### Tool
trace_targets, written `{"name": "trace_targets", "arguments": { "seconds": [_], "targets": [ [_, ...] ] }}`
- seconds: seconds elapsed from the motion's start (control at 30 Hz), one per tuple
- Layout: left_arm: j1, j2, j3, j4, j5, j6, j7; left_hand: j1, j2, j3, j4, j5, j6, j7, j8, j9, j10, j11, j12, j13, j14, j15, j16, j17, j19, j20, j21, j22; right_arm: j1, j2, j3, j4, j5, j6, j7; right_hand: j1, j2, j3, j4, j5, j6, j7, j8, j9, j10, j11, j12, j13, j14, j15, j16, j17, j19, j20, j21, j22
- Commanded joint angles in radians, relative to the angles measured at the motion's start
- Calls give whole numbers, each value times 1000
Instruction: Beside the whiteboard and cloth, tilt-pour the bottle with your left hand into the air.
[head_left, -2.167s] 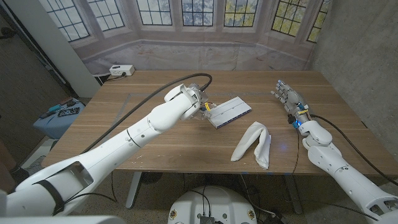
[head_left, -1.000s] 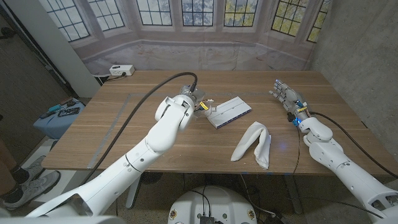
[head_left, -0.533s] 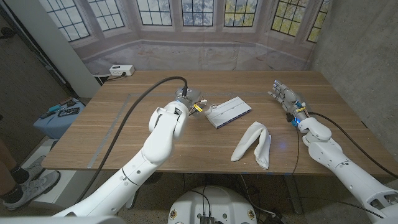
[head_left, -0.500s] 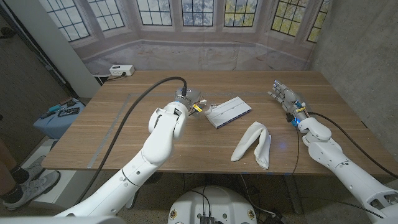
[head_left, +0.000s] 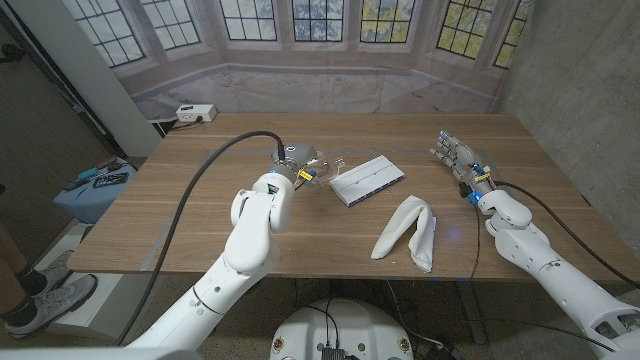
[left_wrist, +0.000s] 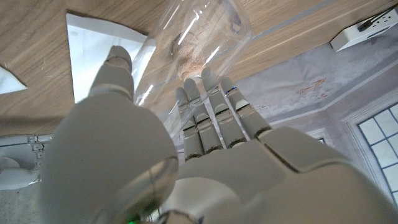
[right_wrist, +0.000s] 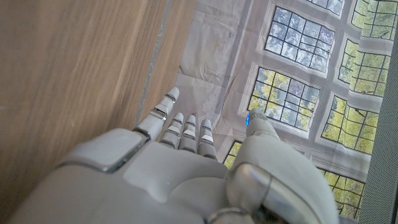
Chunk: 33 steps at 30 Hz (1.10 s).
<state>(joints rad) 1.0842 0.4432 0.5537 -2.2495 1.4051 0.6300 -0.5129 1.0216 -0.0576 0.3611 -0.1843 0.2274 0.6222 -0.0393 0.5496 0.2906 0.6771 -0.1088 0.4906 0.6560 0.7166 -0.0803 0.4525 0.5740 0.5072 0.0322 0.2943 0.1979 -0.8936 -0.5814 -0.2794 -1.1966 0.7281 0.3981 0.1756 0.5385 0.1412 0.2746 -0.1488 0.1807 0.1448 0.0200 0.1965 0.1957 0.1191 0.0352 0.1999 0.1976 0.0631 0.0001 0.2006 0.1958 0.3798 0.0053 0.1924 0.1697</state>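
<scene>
Above the wooden table (head_left: 200, 215), left hand (head_left: 303, 163) grips a clear plastic bottle (left_wrist: 199, 37), whiteboard (head_left: 366, 180) just beside it, cloth (head_left: 408, 232) beyond; right hand (head_left: 458, 156) open, apart.

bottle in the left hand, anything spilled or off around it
No spill visible. The clear bottle is held tipped by the left hand, beside the whiteboard. The cloth lies rumpled, not spread.

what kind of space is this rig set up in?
Probably a lab or test room dressed as a set: the window wall looks like a printed backdrop hung behind the wooden table, a concrete wall stands at one side, and a power strip sits on the table's back left corner.
</scene>
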Motion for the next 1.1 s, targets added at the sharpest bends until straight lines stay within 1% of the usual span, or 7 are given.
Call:
{"name": "trace_targets", "arguments": {
  "seconds": [0.03,0.17,0.5,0.57,0.6,0.73,1.1],
  "targets": [
    [36,14,-8,5,-174,67,207,102,146,24,25,4,167,33,141,3,69,-54,1,53,84,-74,5,8,10,4,9,5,14,5,-10,1,-5,-9,2,10,-2,2,2,5,10,0,5,2,8,3,4,5,12,-1,8,1,11,-5,2,1],
    [53,35,-15,3,-251,59,311,107,143,25,21,6,171,30,142,1,71,-58,1,55,91,-76,8,9,13,1,11,5,23,7,-15,2,-8,-16,3,10,-2,2,2,5,10,1,5,2,9,3,4,5,12,0,8,1,12,-4,2,1],
    [63,76,-24,9,-427,50,492,101,143,24,26,8,175,32,143,-2,72,-62,-1,57,92,-79,5,8,15,-3,11,5,36,9,-20,-1,-13,-27,-4,10,-2,2,2,5,10,2,5,2,8,4,3,5,13,1,8,2,12,-5,2,1],
    [69,77,-29,15,-470,36,547,102,142,25,24,8,172,31,141,-3,69,-64,-4,56,91,-80,4,9,13,-5,10,5,39,10,-22,0,-14,-28,-4,10,-2,2,2,5,10,3,5,2,8,4,3,5,13,2,8,2,13,-4,2,1],
    [68,78,-27,18,-486,35,566,103,142,25,24,9,173,30,141,-3,64,-55,-6,55,87,-78,1,7,11,-6,10,5,39,11,-22,0,-14,-28,-5,10,-2,2,2,5,10,3,5,2,8,3,3,5,13,1,8,2,12,-5,2,1],
    [67,81,-25,36,-561,15,643,100,143,28,25,12,175,32,141,-5,67,-62,-8,53,88,-77,-3,4,10,-6,9,5,42,10,-23,-1,-16,-30,-7,10,-2,2,2,5,11,3,5,2,10,3,4,5,13,0,8,2,12,-5,2,1],
    [80,85,-23,126,-740,-120,916,93,150,26,31,14,175,33,139,-9,67,-62,-11,54,85,-80,-2,10,13,-9,10,5,48,7,-23,4,-19,-34,-9,12,-1,3,2,5,11,5,5,2,11,6,4,5,14,2,8,1,14,-3,2,1]
  ]
}}
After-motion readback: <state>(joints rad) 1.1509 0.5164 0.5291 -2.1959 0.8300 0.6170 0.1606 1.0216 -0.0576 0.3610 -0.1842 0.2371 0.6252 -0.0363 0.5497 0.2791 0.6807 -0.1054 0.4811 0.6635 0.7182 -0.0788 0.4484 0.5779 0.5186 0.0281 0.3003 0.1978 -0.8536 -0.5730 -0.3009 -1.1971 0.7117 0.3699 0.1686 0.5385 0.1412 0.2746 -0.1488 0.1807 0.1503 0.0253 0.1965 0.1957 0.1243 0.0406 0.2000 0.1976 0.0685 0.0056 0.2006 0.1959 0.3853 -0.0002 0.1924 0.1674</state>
